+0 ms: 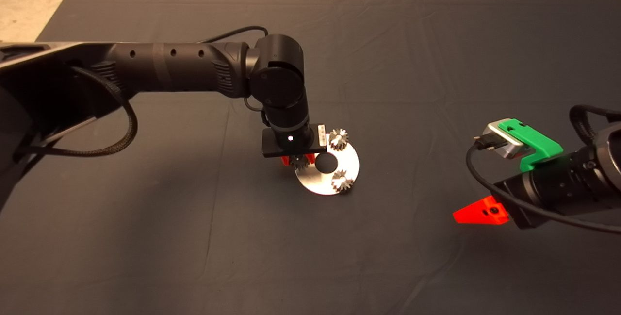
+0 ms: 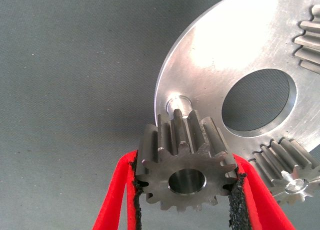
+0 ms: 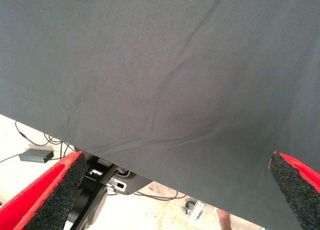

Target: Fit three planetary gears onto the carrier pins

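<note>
While two small dark-silver toothed metal gears [image 1: 338, 139] [image 1: 342, 180] already sit on the flat silvery-white round metal disc [image 1: 320, 184], one at its far edge and one at its near right edge, a third gear of the same kind [image 2: 186, 166] is gripped in the left hand [image 1: 297, 160]. That disc lies on the dark mat [image 1: 194, 237] covering the worktop, near its middle, with a large round hole at its centre. The left arm reaches in from the left, bends at the wrist and points straight down over the disc's left edge. Its red fingers [image 2: 114, 199] are closed on the third gear's teeth, holding it just beside one bare short silver carrier pin [image 2: 176, 103], not yet on it. The right hand [image 1: 480, 213] hovers over the mat at the right, well apart from the disc, its fingers [image 3: 50, 192] spread wide and holding nothing. Three gears show in all.
</note>
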Tool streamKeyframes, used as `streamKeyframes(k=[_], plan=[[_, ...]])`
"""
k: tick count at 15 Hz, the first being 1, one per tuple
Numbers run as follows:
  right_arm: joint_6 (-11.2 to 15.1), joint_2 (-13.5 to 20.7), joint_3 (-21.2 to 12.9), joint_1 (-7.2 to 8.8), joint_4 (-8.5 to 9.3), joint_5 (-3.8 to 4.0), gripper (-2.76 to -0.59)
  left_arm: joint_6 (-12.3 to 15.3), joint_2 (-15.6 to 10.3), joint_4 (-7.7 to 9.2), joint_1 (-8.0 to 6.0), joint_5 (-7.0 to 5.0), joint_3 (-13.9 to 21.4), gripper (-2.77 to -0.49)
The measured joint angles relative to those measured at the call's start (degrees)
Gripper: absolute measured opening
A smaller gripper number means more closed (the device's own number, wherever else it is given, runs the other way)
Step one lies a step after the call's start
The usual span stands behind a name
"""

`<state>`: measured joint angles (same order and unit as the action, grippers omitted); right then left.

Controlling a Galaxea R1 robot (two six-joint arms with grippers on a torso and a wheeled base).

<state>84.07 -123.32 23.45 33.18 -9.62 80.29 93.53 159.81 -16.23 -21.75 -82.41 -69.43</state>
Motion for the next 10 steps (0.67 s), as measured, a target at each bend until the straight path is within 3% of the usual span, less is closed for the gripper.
streamKeyframes(k=[3,10], plan=[[0.0,0.0,0.0,0.02,0.0,-0.09,-0.62,-1.9,0.9,0.0,-0.02,0.09,-1.4,-2.48],[0.0,0.0,0.0,0.02,0.0,-0.16,-0.62,-3.4,1.0,0.27,-0.16,0.16,-2.6,-2.48]])
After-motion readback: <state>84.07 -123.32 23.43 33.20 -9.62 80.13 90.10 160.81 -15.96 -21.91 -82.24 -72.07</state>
